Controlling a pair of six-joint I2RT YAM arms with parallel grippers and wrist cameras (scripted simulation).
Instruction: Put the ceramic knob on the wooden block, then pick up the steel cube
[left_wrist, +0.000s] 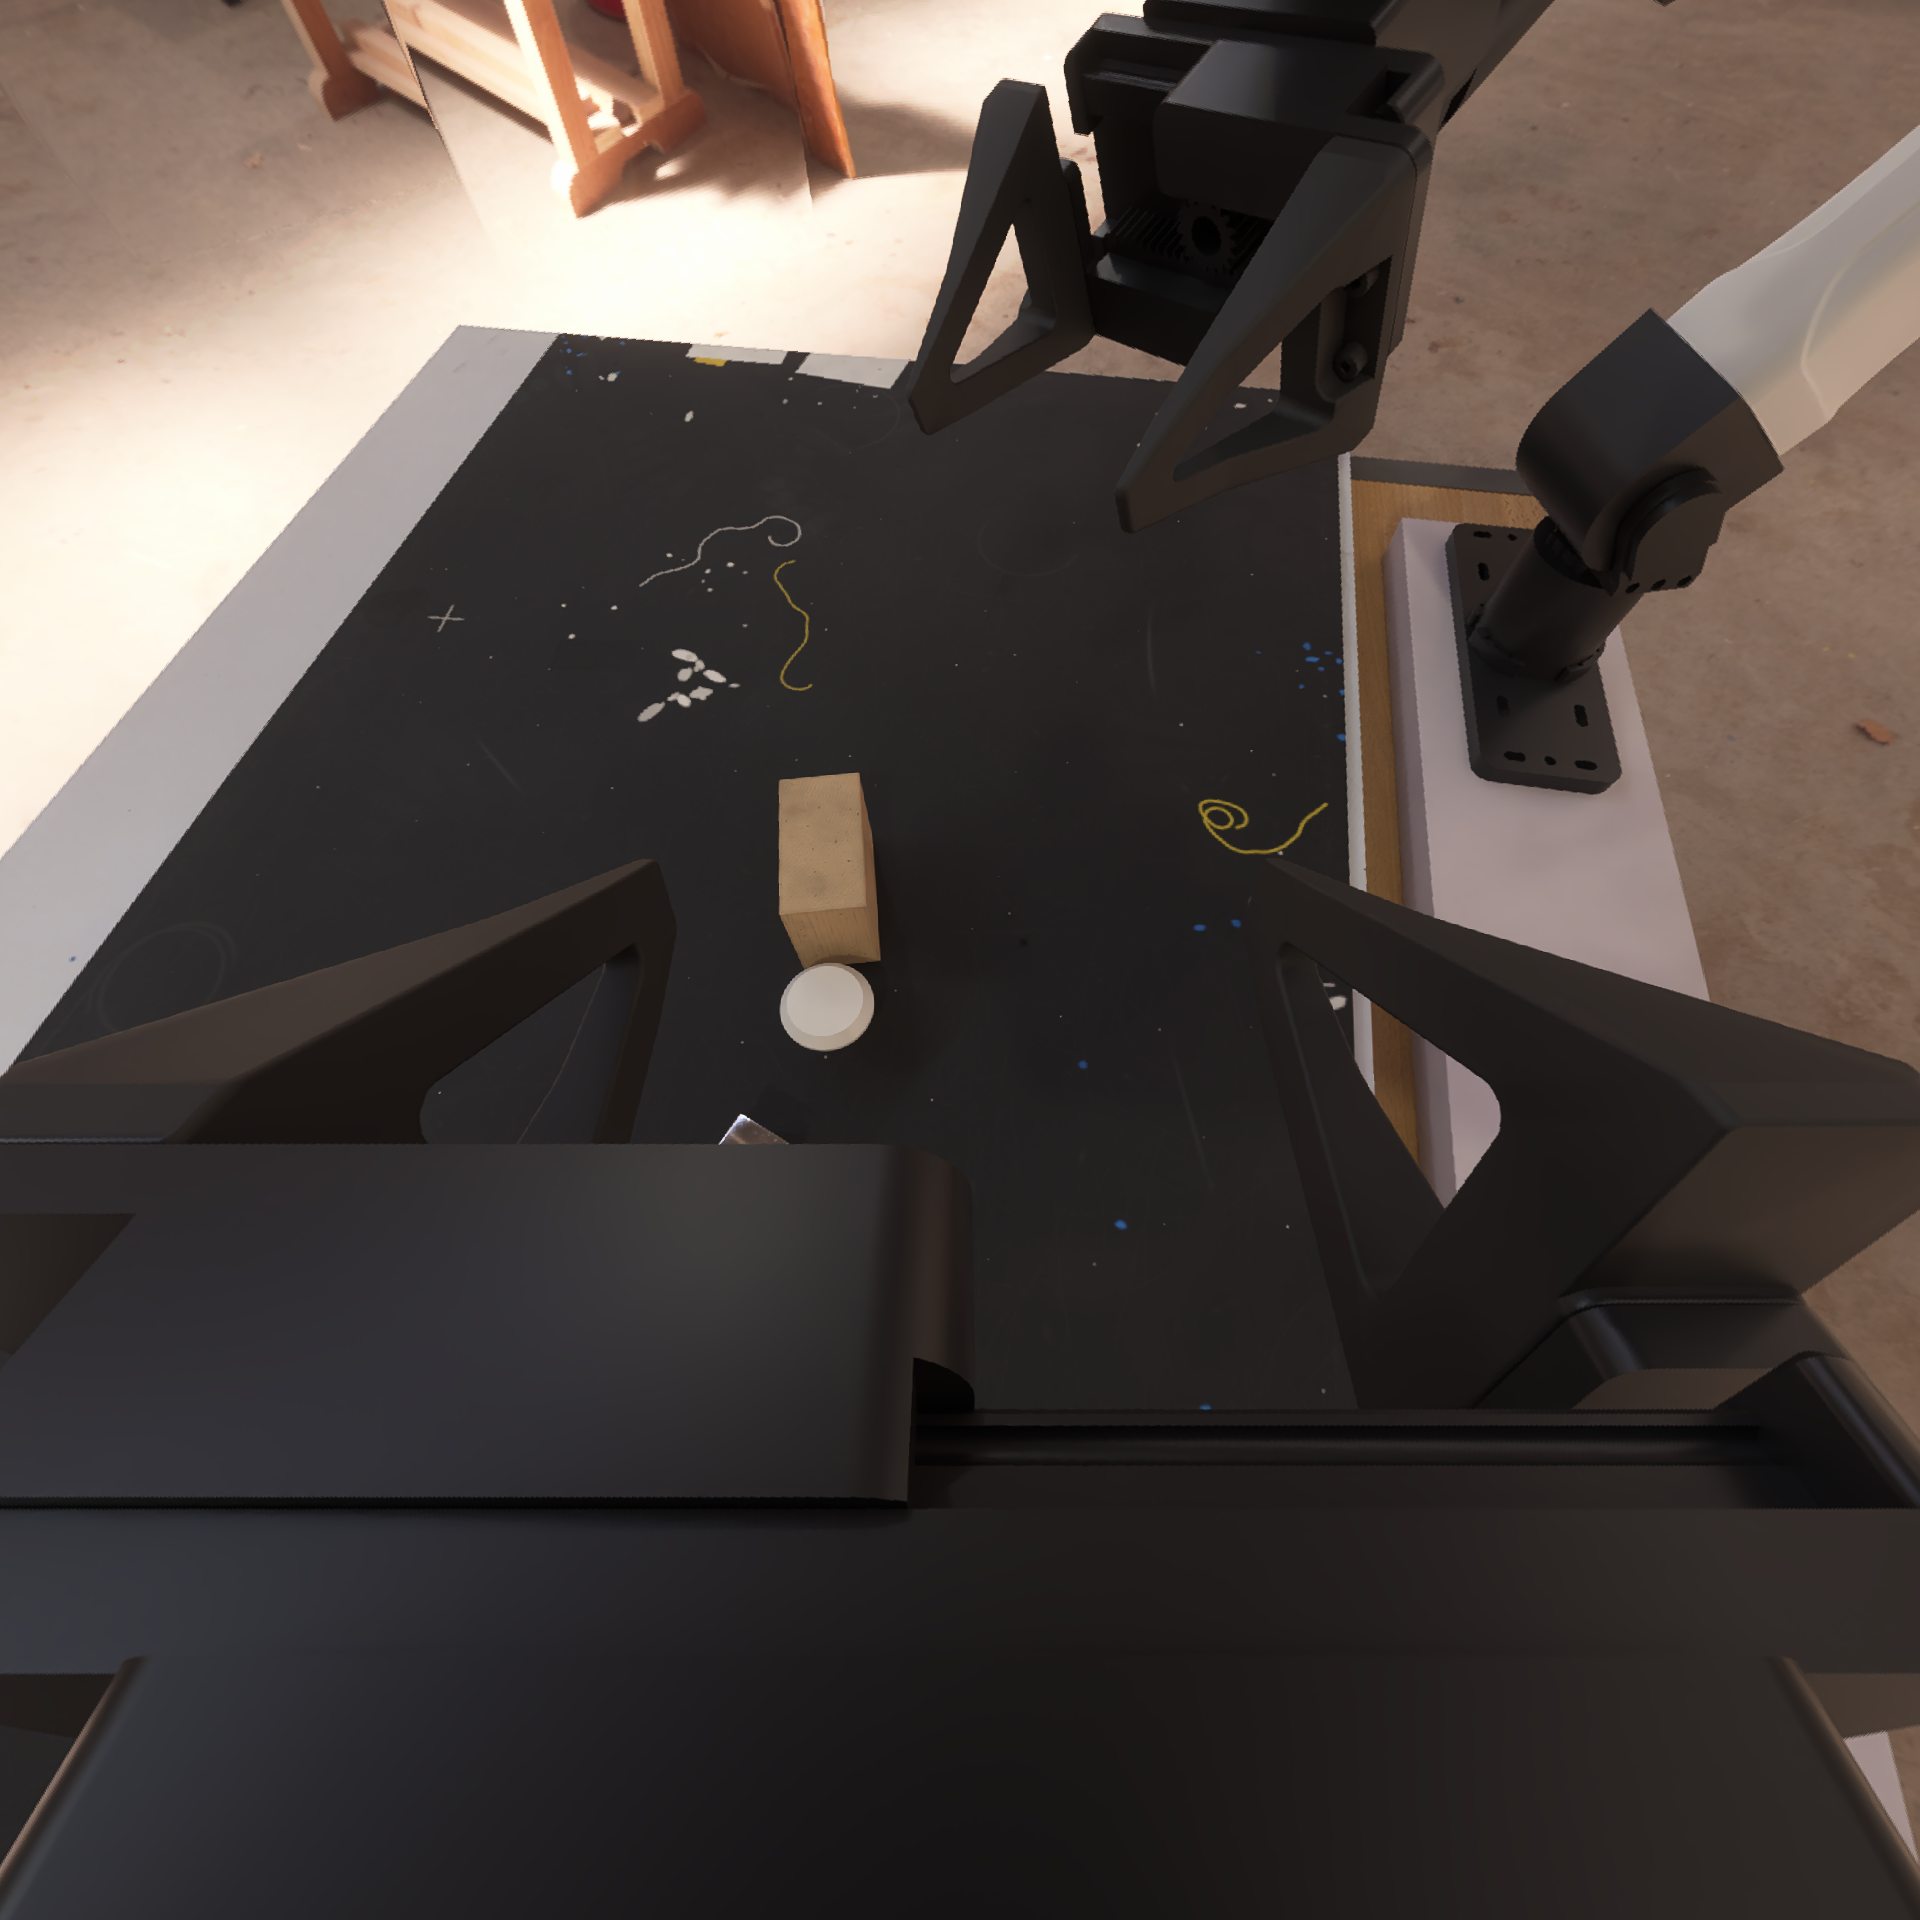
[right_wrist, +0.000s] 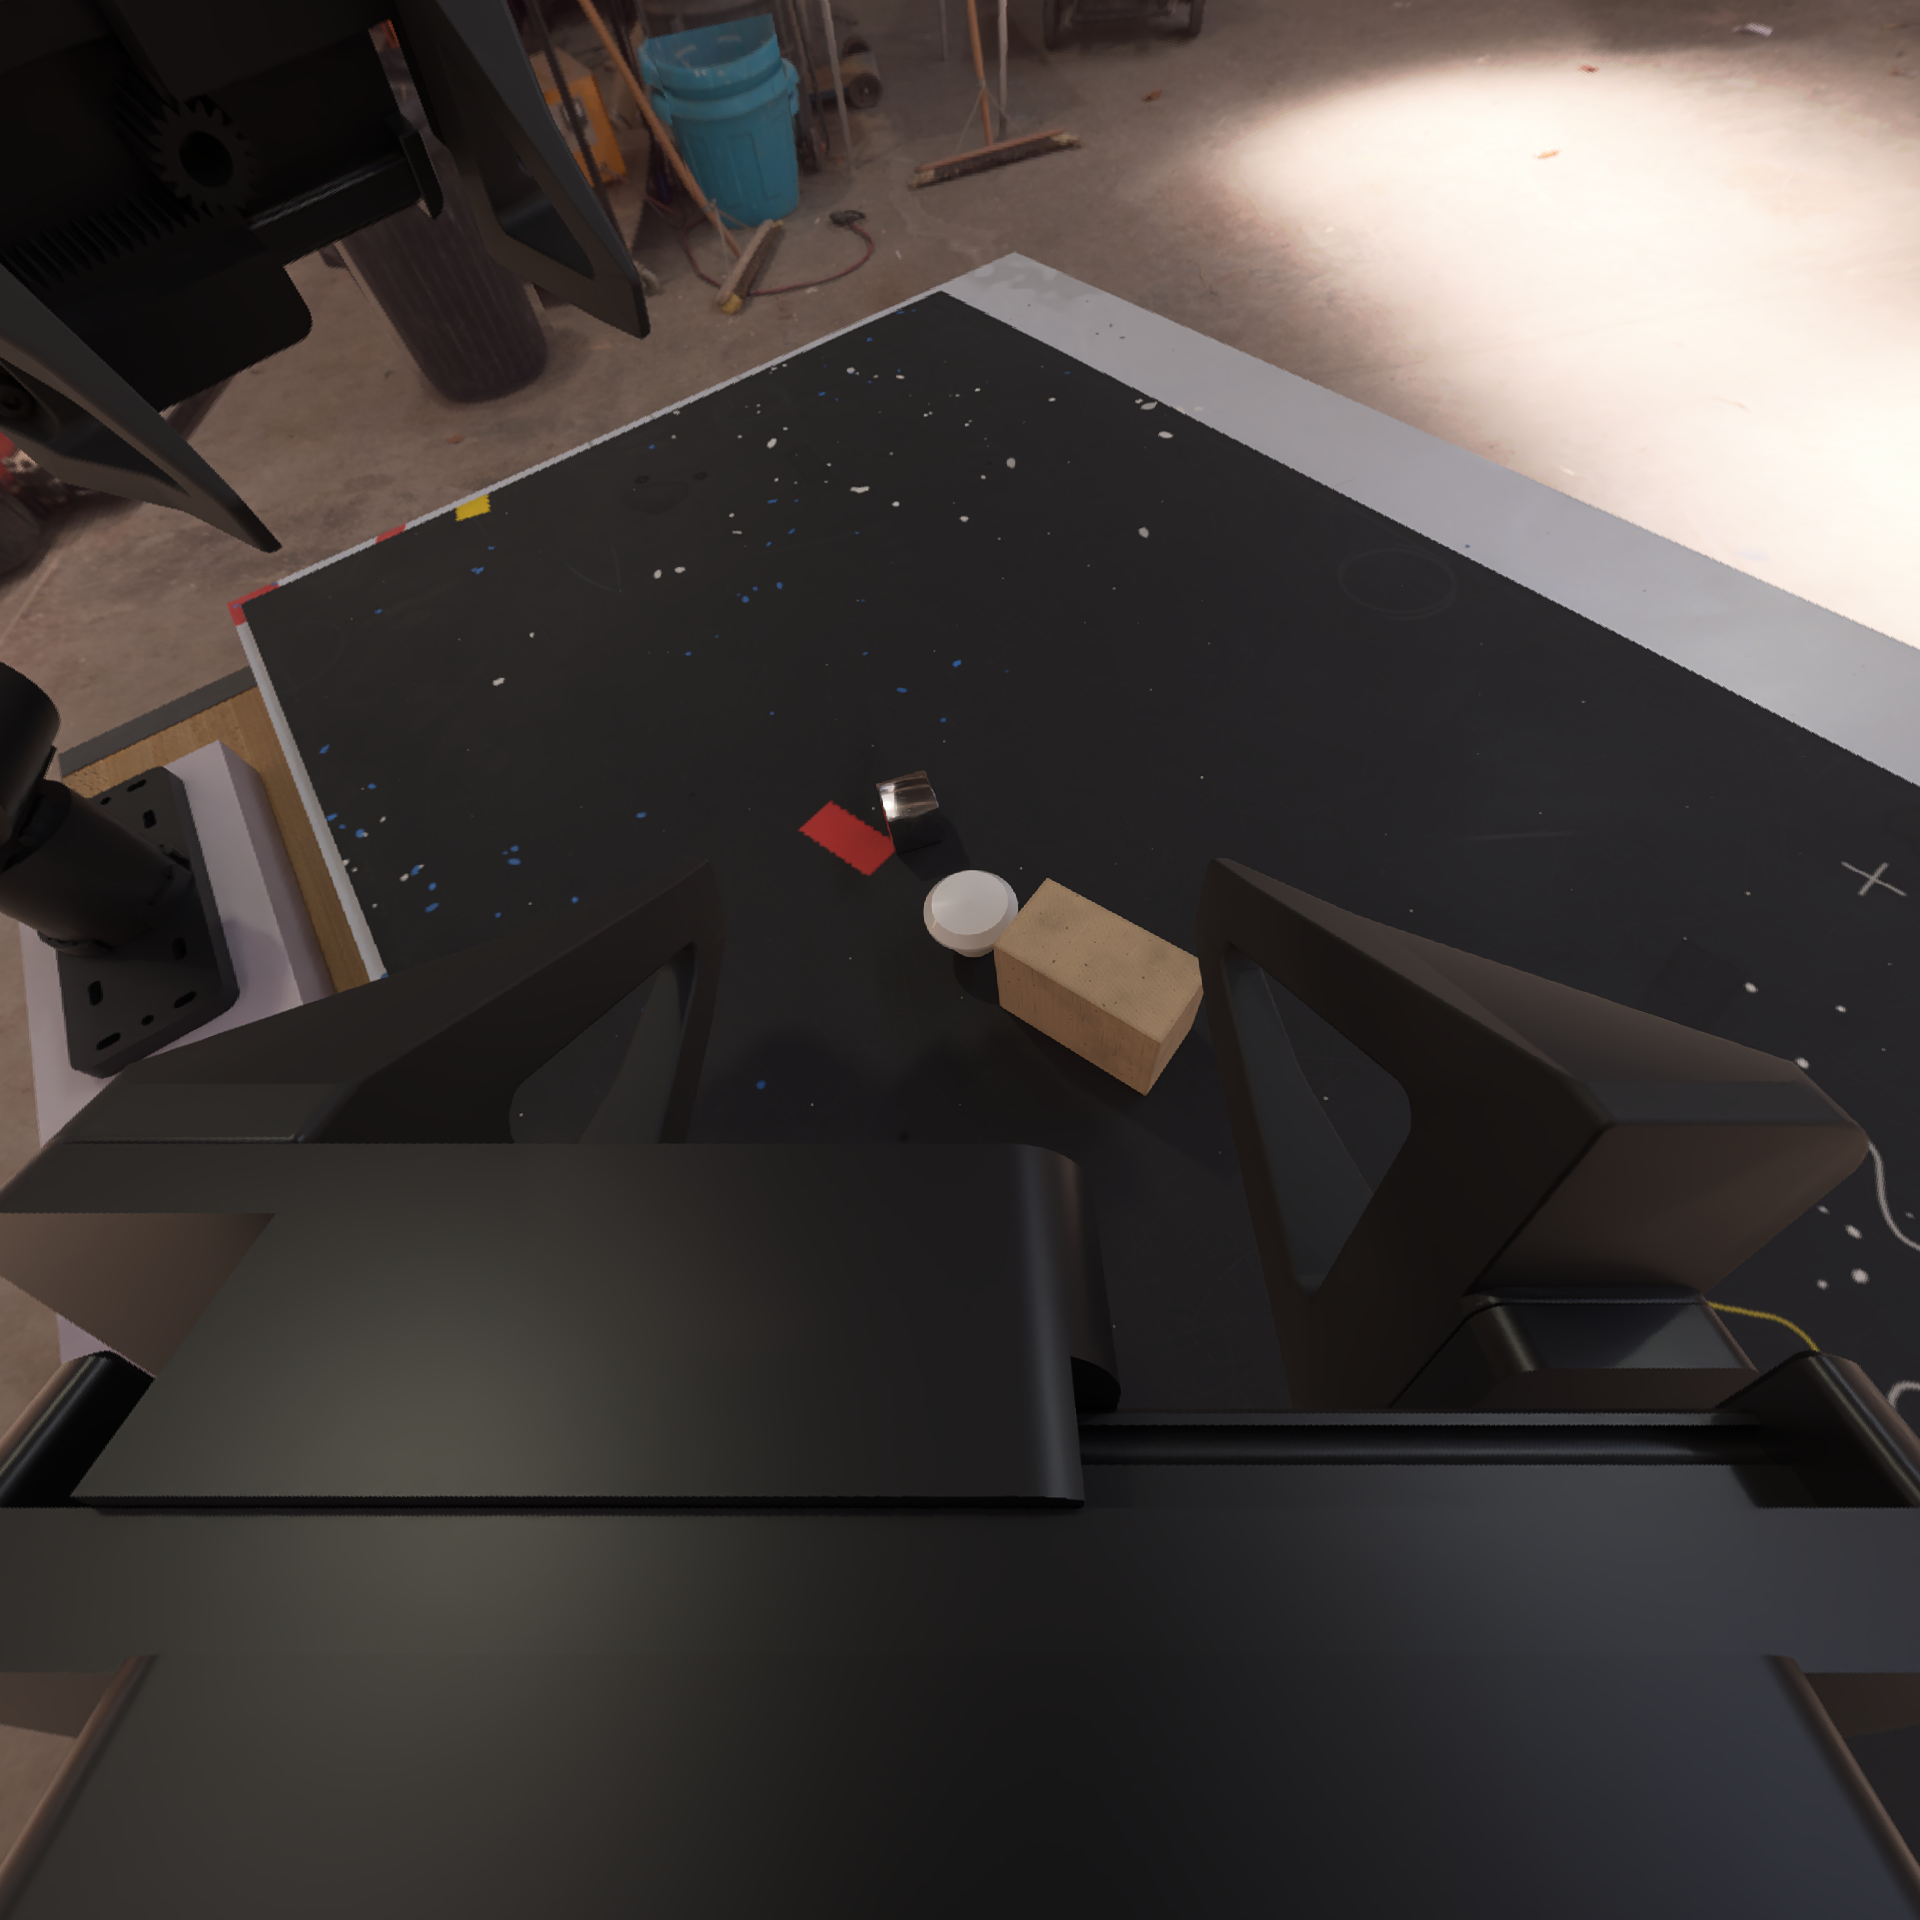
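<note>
A white ceramic knob stands on the black table right beside one end of a pale wooden block; both also show in the right wrist view, knob and block. A shiny steel cube sits just beyond the knob; in the left wrist view only its corner peeks out above my gripper body. My left gripper is open and empty, above the knob and block. My right gripper is open and empty, above them from the other side. Each shows in the other's view, the right and the left.
A red patch lies flat on the black table beside the cube. The arm bases stand on mounting plates at the table's side. Wooden furniture, a blue bin and brooms are on the floor beyond.
</note>
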